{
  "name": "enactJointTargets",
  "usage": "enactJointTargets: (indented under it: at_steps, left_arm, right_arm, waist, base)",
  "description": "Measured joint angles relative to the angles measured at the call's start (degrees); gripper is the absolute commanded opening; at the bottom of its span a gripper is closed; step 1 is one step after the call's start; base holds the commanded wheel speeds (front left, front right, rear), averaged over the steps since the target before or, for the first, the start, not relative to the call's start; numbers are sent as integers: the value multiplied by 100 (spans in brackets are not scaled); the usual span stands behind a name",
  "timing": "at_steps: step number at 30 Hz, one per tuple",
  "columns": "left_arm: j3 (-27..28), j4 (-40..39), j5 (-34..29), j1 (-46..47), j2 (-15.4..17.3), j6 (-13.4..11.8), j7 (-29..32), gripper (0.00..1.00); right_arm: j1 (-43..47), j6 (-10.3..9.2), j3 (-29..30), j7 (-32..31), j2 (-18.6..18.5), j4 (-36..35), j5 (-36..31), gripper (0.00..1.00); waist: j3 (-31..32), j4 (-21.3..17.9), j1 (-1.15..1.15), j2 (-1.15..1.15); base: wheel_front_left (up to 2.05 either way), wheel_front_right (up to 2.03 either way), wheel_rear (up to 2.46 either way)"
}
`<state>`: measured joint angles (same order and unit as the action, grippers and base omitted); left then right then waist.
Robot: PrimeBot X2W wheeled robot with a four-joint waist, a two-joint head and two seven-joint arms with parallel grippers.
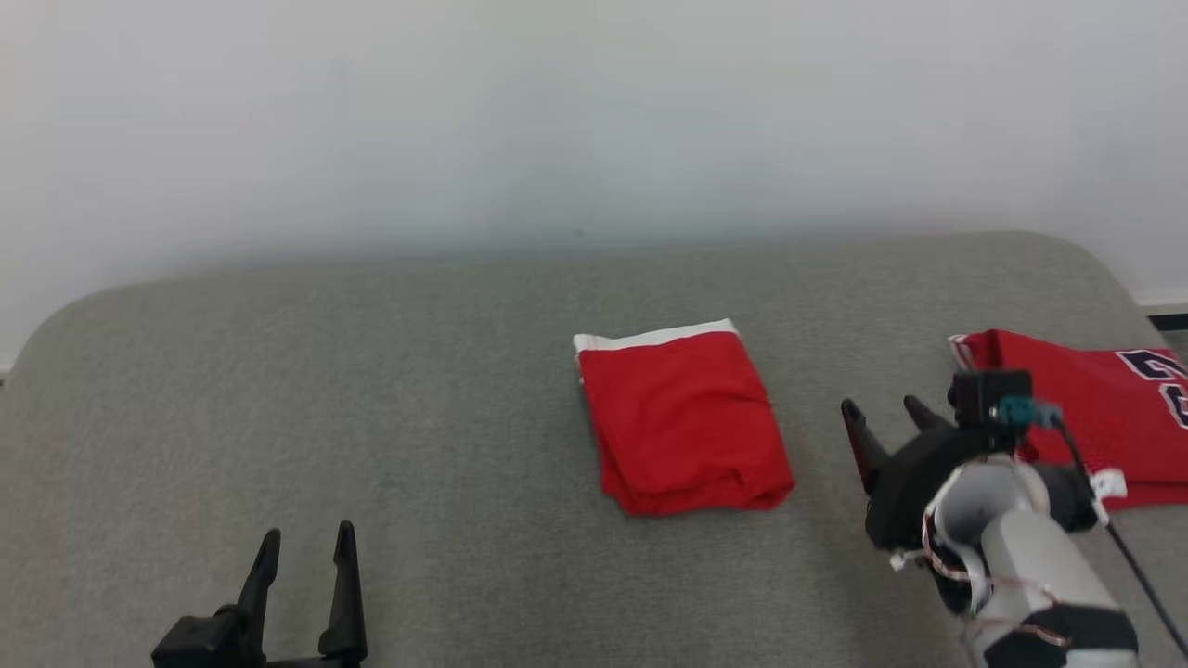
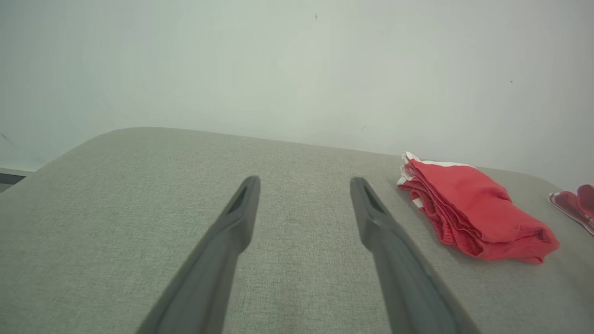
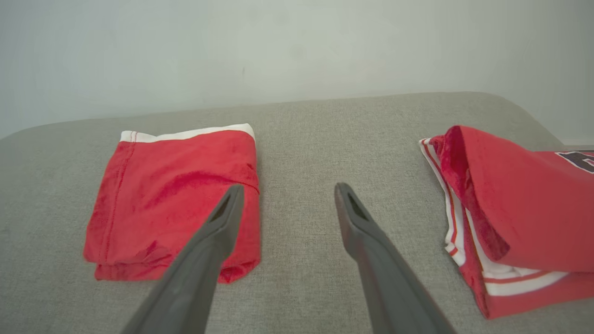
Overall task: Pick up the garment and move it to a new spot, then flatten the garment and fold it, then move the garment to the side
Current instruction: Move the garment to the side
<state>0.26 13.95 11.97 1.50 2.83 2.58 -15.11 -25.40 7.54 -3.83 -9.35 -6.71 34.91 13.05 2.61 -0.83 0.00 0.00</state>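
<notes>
Right now the folded red garment [image 1: 682, 422] lies flat near the middle of the grey worktop [image 1: 418, 417]. My right hand [image 1: 882, 404] hovers just beside it, fingers spread, holding nothing. My left hand [image 1: 308, 531], by the near edge, is likewise spread and empty. A red jersey [image 1: 1104, 408] lies at the right edge.

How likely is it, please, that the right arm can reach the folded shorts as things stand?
Probably yes. The right gripper is open beside the shorts, with just bare grey cushion between them. The jersey lies on its other side, out of the way.
</notes>
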Motion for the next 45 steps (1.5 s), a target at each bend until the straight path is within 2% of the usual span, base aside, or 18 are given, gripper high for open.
enactJointTargets:
  at_steps: [9, 18, 27, 28, 29, 30, 31, 37, 41, 43, 45]
  left_arm:
    - [-140, -191, -78, 365, 3, 126, -1, 100]
    - [-181, -214, -56, 588, 4, 148, 0, 100]
    - [-235, -166, -34, 651, 3, 185, 0, 100]
    - [-234, -160, -34, 653, 2, 192, 0, 100]
    - [-231, -154, -34, 654, 3, 197, 0, 100]
    - [-231, -154, -34, 654, 3, 197, 0, 100]
    - [-223, -149, -35, 654, 2, 198, 0, 100]
    - [-141, -114, -34, 653, 2, 205, -1, 100]
    - [-104, -100, 23, 637, 4, 248, -1, 100]
    - [-107, -57, 22, 581, -4, 256, -1, 100]
    - [-67, -63, 24, 481, 4, 255, -1, 100]
  right_arm:
    - [-1175, 1, 119, -1031, -234, 922, -109, 100]
    - [-1584, 1, -44, -1282, -282, 1718, 105, 100]
    - [-1849, 1, 2, -1339, -368, 2213, 218, 100]
    - [-1879, 1, 4, -1340, -368, 2258, 258, 94]
    - [-1905, 1, -44, -1337, -383, 2279, 256, 75]
    - [-1905, 1, -44, -1337, -383, 2279, 256, 18]
    - [-1925, 2, -112, -1324, -405, 2291, 227, 0]
    - [-2056, 5, -751, -1252, -501, 2260, 52, 0]
    - [-2143, 2, -1663, -1402, -734, 2022, -27, 0]
    - [-2137, 1, -2146, -1500, -792, 1751, 299, 0]
    - [-2143, 2, -2696, -1623, -1002, 1396, 476, 0]
  waist:
    - [-621, 517, 1, 0]
    - [-1177, 1051, 1, 1]
    - [-1376, 1218, 0, 0]
    - [-1382, 1221, 0, 0]
    - [-1387, 1222, 0, 0]
    - [-1387, 1222, 0, 0]
    - [-1391, 1220, 0, 0]
    - [-1373, 1108, 0, 0]
    - [-1280, 976, 0, 1]
    - [-1195, 898, 0, 1]
    - [-1118, 787, 0, 0]
  base:
    - [0, 0, 0]
    - [0, 0, 0]
    - [0, 0, 0]
    - [0, 0, 0]
    - [0, 0, 0]
    - [0, 0, 0]
    - [0, 0, 0]
    - [0, 0, 0]
    - [0, 0, 0]
    - [0, 0, 0]
    - [0, 0, 0]
